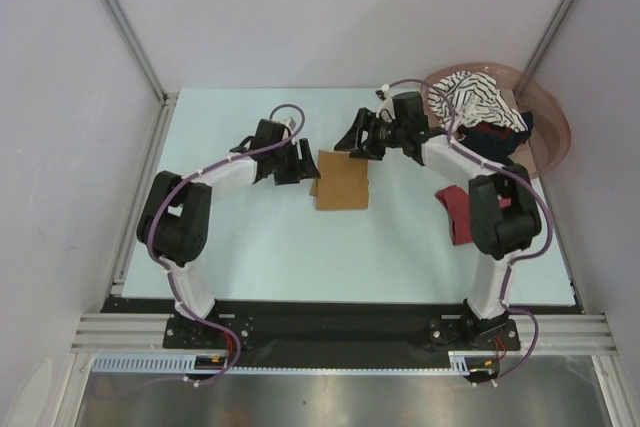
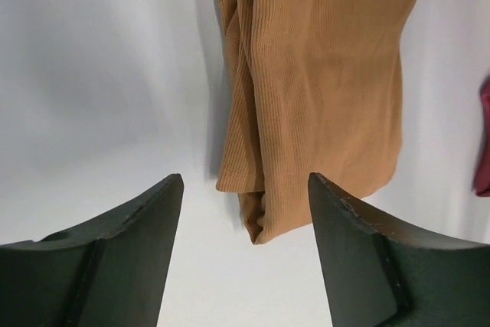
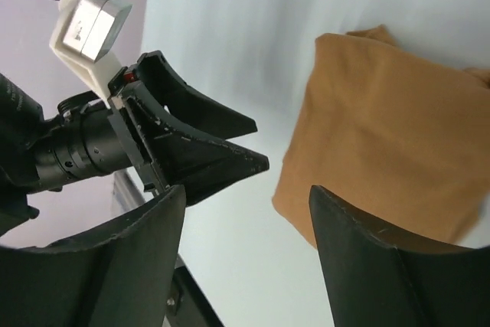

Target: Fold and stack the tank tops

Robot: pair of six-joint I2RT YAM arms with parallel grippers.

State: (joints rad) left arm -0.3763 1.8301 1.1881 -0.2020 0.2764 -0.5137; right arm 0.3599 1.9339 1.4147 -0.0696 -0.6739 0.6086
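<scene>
**Q.** Where did the folded mustard-brown tank top [image 1: 342, 180] [image 2: 321, 89] [image 3: 390, 143] lie?

**A.** Flat on the table [image 1: 250, 247], between the two claws. It sat just ahead of the left claw [image 1: 308, 165] [image 2: 245, 181], with its near end reaching level with that claw's right fingertip. The right claw [image 1: 350, 142] [image 3: 245, 189] stood at its far corner, so the cloth filled the space ahead and to the right of that claw's fingers.

**Q.** How did the claws stand?

**A.** Both were spread wide, with the cloth's edge showing between the fingers and nothing in their hold. The cloth lay flat below them. Whether either fingertip brushed its edge could not be told. In the right wrist view the left claw [image 3: 256, 143] pointed in from the left, close to the cloth.

**Q.** And the other tank tops?

**A.** The dark red tank top [image 1: 458, 209] [image 2: 482, 143] lay crumpled on the table, well to the right of the right claw and partly under that arm's elbow. The striped tank top [image 1: 480, 97] lay uppermost in the basket [image 1: 555, 122], behind the right claw at the table's far right corner. The black tank top [image 1: 495, 137] lay below it, draped at the basket's near rim.
</scene>
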